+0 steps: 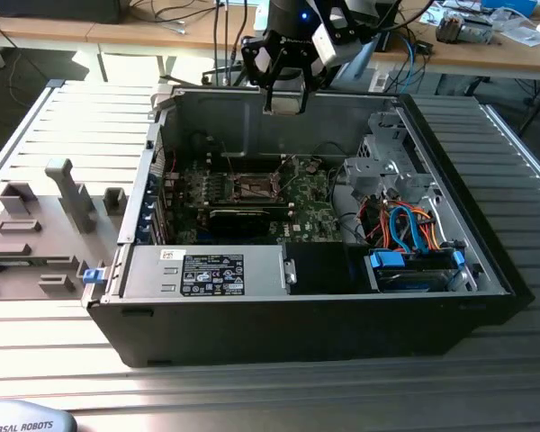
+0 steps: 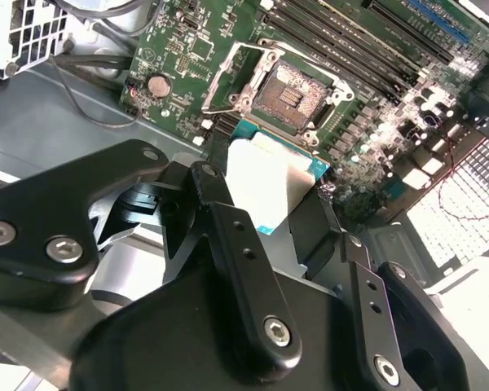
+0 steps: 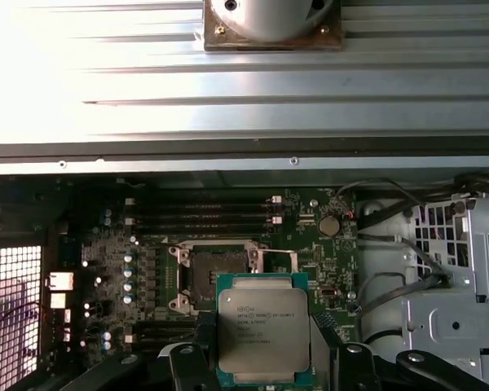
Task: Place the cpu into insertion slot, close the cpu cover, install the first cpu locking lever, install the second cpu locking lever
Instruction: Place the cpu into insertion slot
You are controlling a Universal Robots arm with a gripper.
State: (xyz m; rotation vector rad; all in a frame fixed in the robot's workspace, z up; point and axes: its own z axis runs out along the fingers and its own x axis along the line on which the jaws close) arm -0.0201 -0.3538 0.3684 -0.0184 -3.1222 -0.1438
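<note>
Tabletop point(image 1: 279, 382) of grey metal slats is the biggest thing we see in the exterior view. On it lies a black computer case point(image 1: 306, 315), its open side facing up. Grey holders point(image 1: 36, 234) sit on the slats at the exterior view's left of the case.

Inside the case, a silver power supply point(image 1: 207, 270) fills the near left corner. A green circuit board point(image 1: 310, 202) covers the floor toward the far wall. A bundle of blue and orange cables point(image 1: 414, 229) lies at the exterior view's right. In the first wrist view we make out four black memory slots point(image 3: 204, 213) running along the far side of the socket point(image 3: 216, 273).

We find the gripper point(image 1: 284, 103) high over the open case, well clear of the board. Its black fingers point(image 3: 197, 358) are drawn in narrow against two opposite edges of the chip point(image 3: 263, 328), so it is holding the chip flat, dull silver top upward. The chip hangs in the air above the board, apart from the socket and a little nearer to us than it.

The socket lies uncovered, its field of contacts showing in both wrist views. The cover point(image 3: 277, 261), a thin silver frame, stands swung up off the socket. It is on the side toward the round coin battery point(image 3: 330, 225).
</note>
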